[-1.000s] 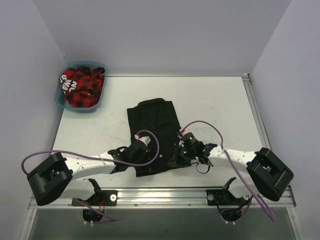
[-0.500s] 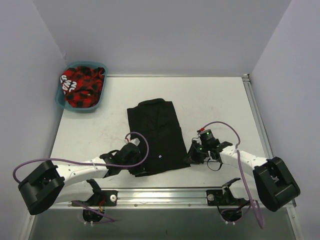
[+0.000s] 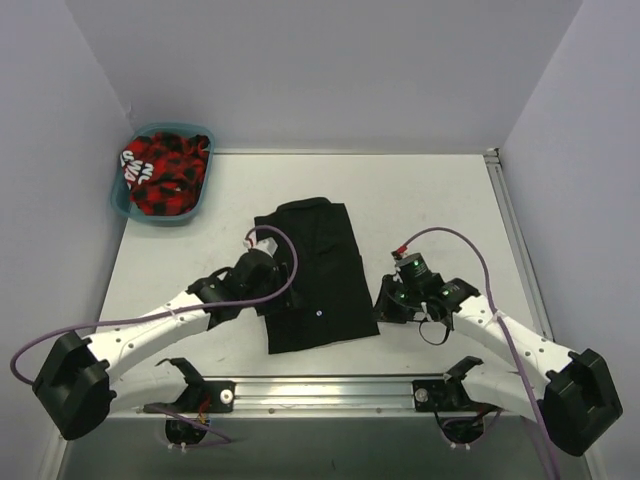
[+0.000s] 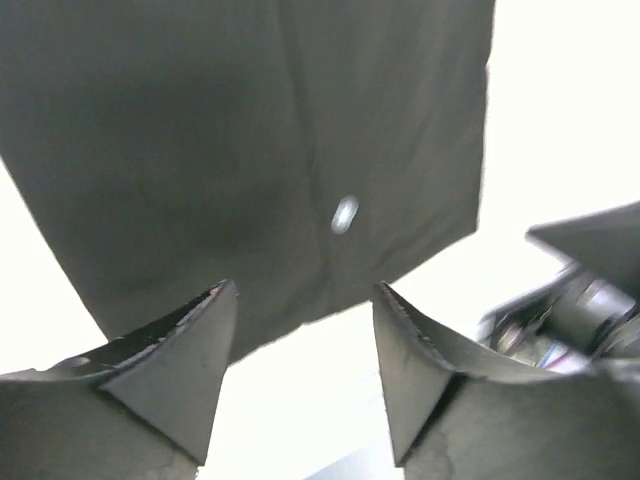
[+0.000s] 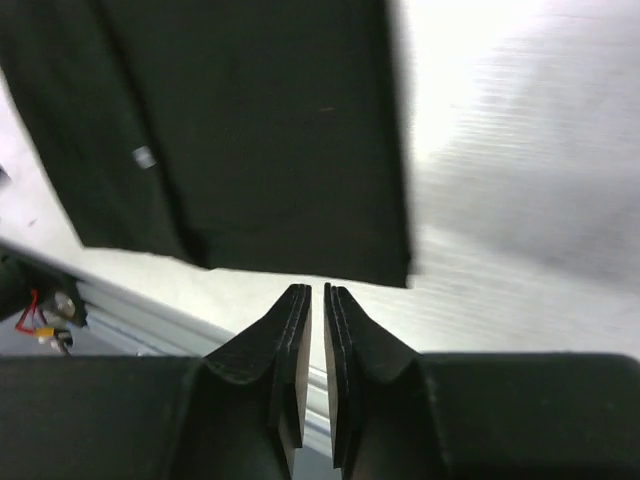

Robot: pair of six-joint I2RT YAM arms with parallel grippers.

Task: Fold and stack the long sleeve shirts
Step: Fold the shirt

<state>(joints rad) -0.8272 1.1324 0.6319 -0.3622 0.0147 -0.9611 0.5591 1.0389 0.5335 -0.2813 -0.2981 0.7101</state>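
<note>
Your black shirt [image 3: 312, 275] lies flat, collar away from you, mid-bench [image 3: 450, 200], with your left jaws apart and empty at its left edge, your right jaws almost together, holding nothing, just off its right edge, and the teal basket [image 3: 160, 218] well apart far-left.

There is one flat black cloth shirt with a collar [image 3: 312, 270]. One small pale round button [image 3: 318, 313] shows on it. There is one light grey table [image 3: 440, 200] and one teal plastic basket [image 3: 150, 217]. The basket holds one heap of red and black cloth [image 3: 165, 175]; how many pieces are in it cannot be told. There are two white robot arms, the left arm [image 3: 150, 330] and the right arm [image 3: 510, 340].
</note>
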